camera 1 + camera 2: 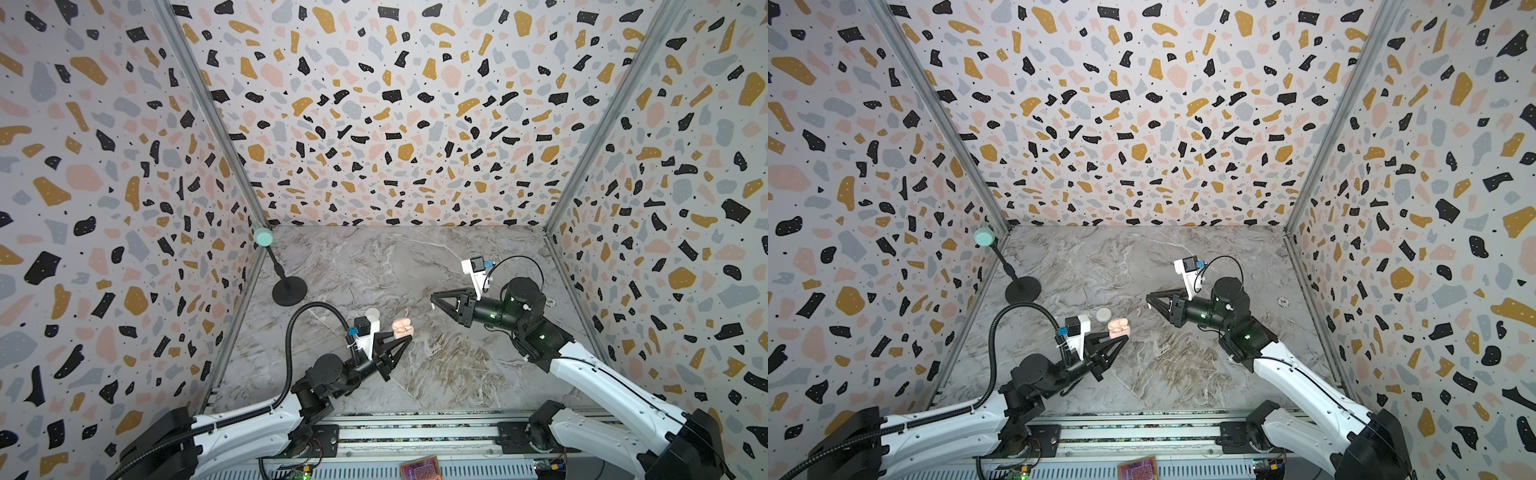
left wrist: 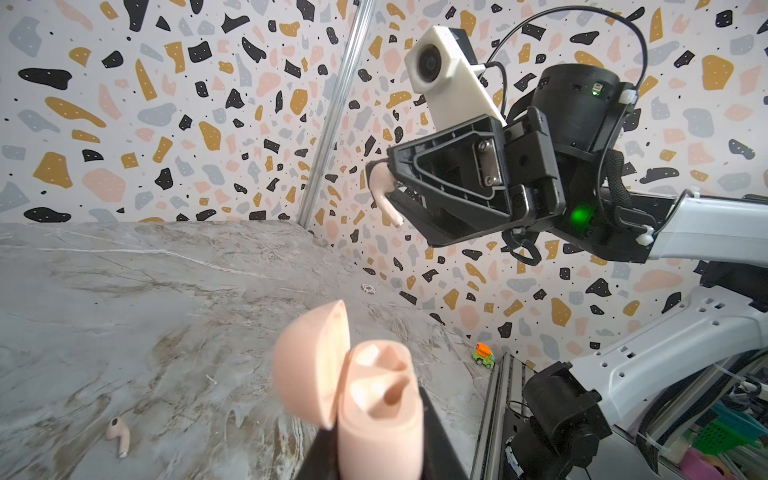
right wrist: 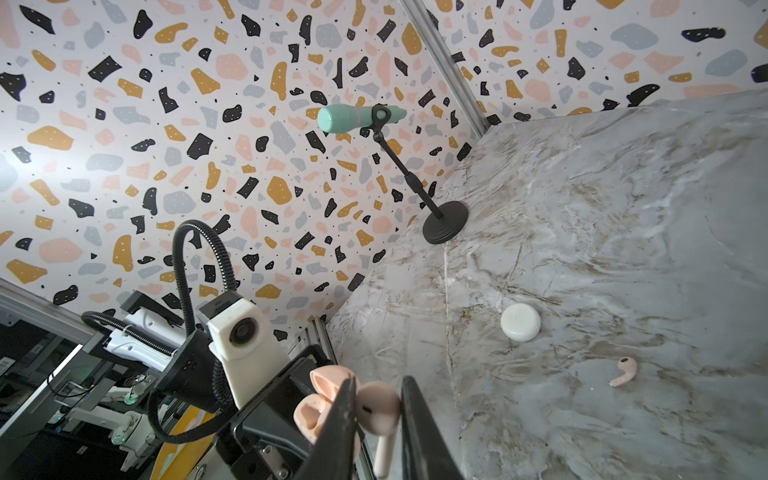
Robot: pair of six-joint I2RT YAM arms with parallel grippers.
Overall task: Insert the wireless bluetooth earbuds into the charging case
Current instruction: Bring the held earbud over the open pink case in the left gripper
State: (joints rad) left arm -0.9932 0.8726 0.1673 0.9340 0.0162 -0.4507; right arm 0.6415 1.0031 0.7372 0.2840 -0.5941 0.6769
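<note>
My left gripper is shut on a pale pink charging case, seen in both top views. Its lid is hinged open and both sockets show empty. My right gripper is shut on the head of a pale pink earbud, stem hanging down. It hovers in the air to the right of the case, apart from it. A second pink earbud lies loose on the marble table just behind the case.
A closed round white case sits on the table behind my left gripper. A teal microphone on a black stand is at the back left. A small toy car rests near the front rail. Patterned walls enclose three sides.
</note>
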